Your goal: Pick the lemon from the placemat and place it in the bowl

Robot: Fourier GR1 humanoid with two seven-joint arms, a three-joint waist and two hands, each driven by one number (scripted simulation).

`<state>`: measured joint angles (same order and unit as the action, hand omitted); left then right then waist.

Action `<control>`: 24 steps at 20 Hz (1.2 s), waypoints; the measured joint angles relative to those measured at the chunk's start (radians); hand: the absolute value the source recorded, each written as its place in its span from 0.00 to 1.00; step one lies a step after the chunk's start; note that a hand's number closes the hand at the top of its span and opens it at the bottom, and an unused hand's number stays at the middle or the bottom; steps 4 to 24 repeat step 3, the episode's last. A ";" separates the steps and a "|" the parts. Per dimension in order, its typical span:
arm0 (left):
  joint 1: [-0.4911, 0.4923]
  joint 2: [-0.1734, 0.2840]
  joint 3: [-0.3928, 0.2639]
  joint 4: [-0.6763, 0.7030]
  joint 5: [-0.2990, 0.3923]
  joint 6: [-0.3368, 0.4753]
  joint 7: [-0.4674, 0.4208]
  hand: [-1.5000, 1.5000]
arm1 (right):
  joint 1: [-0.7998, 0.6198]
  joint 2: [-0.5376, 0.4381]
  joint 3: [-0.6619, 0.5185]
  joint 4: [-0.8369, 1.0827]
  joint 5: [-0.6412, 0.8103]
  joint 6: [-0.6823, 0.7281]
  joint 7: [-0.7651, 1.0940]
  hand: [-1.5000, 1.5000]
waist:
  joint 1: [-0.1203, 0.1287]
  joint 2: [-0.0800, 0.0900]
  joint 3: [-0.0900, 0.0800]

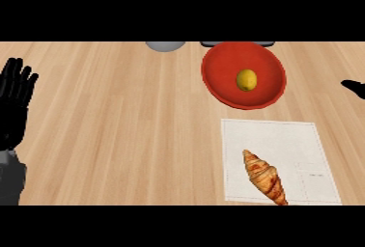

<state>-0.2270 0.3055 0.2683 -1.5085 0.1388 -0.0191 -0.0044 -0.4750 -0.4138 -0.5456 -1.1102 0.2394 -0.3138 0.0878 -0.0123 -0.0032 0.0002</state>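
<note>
STEP: lemon (pixel 246 79) sits in the red bowl (pixel 221 84) at 1 o'clock, looks like placing is done | NEXT: only pulling clear | left hand (pixel 16 99) at 9 o'clock: fingers straight, released, resting off the bench | right hand (pixel 354 88) at 3 o'clock: fingers can't tell | placemat (pixel 285 140) holds just a croissant (pixel 264 176)

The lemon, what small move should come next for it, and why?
Probably none beyond drawing the right robot hand clear: the lemon already lies in the red bowl, nothing holds it, and only a croissant remains on the placemat.
</note>
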 measured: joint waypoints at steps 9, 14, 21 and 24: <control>-0.027 -0.010 -0.012 0.007 -0.018 0.024 0.013 0.50 | 0.097 -0.025 -0.054 -0.035 -0.082 0.075 -0.060 0.00 | -0.002 0.001 0.000; -0.027 -0.010 -0.012 0.007 -0.018 0.024 0.013 0.50 | 0.097 -0.025 -0.054 -0.035 -0.082 0.075 -0.060 0.00 | -0.002 0.001 0.000; -0.027 -0.010 -0.012 0.007 -0.018 0.024 0.013 0.50 | 0.097 -0.025 -0.054 -0.035 -0.082 0.075 -0.060 0.00 | -0.002 0.001 0.000; -0.027 -0.010 -0.012 0.007 -0.018 0.024 0.013 0.50 | 0.097 -0.025 -0.054 -0.035 -0.082 0.075 -0.060 0.00 | -0.002 0.001 0.000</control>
